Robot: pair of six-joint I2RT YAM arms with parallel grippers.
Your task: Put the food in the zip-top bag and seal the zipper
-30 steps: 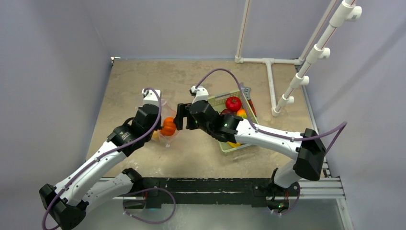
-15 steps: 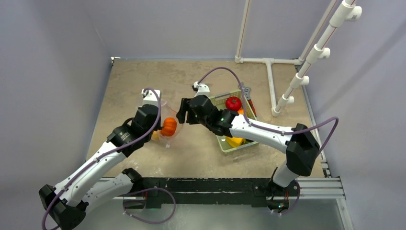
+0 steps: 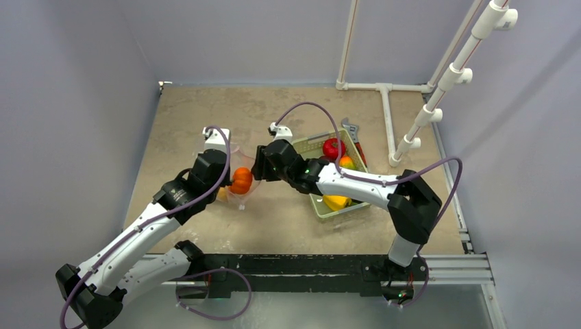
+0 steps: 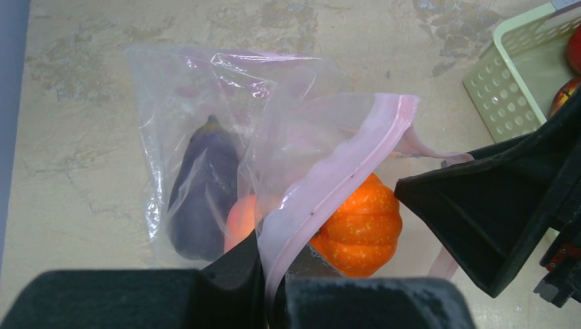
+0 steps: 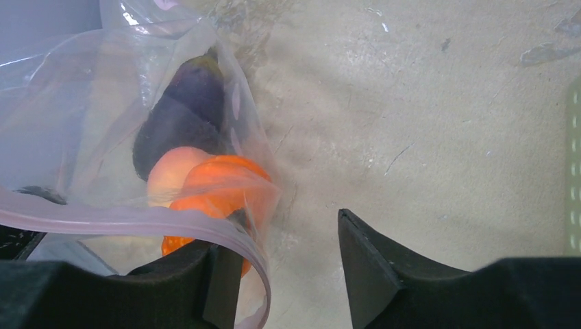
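l fingers [image 4: 236, 271] clamped on zipper [image 4: 329, 185], r fingers [image 5: 384, 274] apart at bag [image 5: 68, 103] mouth.

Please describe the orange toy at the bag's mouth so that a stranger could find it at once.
On the tan table, left of the light green slotted basket, lies a clear crinkly plastic bag with a pink-edged mouth. At that mouth sits the orange toy: round and ribbed like a small pumpkin, unlike the smooth purple eggplant deeper inside.
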